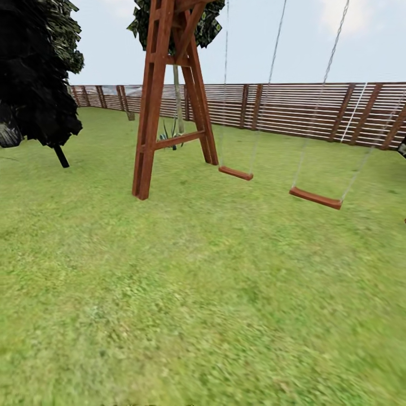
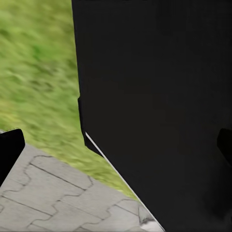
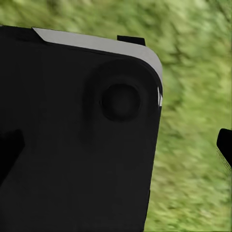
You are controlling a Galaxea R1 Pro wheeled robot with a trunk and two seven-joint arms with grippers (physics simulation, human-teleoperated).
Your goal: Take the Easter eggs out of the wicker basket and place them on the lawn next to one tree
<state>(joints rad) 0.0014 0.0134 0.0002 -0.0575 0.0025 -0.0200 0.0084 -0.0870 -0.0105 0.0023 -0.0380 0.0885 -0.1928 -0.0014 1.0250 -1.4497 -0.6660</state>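
A wide, flat lawn (image 1: 192, 293) of mottled green and yellowish grass is seen from the head camera, stretching back to a fence (image 1: 293, 110) of horizontal reddish-brown slats on posts. Standing on the grass ahead is a wooden swing frame (image 1: 169, 101), built of thick reddish-brown beams in an A shape with a crossbar. Beside it, two flat wooden swing seats (image 1: 235, 173) (image 1: 316, 198) are hung on thin chains, clear of the ground. To the left, a dark, blocky-leaved tree (image 1: 34, 73) is seen with a thin, leaning black trunk. A slender pale trunk (image 1: 178, 101) with dark foliage above is partly hidden behind the frame. In the left wrist view, a large smooth black body panel (image 2: 154, 106) blocks much of the scene; blurred grass and grey interlocking paving stones (image 2: 53, 198) are seen past it. Two black fingertips (image 2: 10, 150) of the left gripper are set wide apart at the edges, with nothing between them. In the right wrist view, a black housing (image 3: 82, 135) with a grey rim and a round recess is seen against blurred grass; the right gripper's fingertips (image 3: 225, 145) are likewise spread wide and empty.
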